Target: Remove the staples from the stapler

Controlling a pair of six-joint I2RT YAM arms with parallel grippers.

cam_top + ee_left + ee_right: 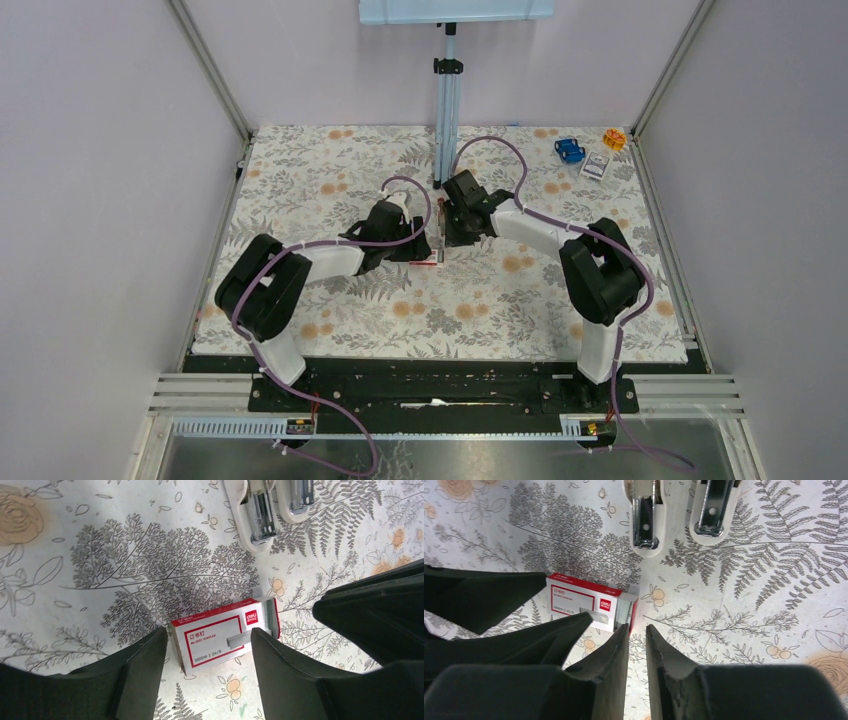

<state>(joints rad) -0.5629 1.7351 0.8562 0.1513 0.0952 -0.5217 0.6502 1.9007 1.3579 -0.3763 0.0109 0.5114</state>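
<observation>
A white stapler lies swung open on the floral mat, its two halves side by side with their silvery channels up; it also shows in the right wrist view. A red and white staple box lies just in front of it, its right end open on a grey inside. My left gripper is open, one finger on each side of the box. My right gripper is empty, its jaws a narrow gap apart, the tips at the box's open end. I cannot make out a loose strip of staples.
In the top view both grippers meet mid-mat over the red box. A metal post stands just behind them. A blue object, an orange one and a small box sit at the far right corner.
</observation>
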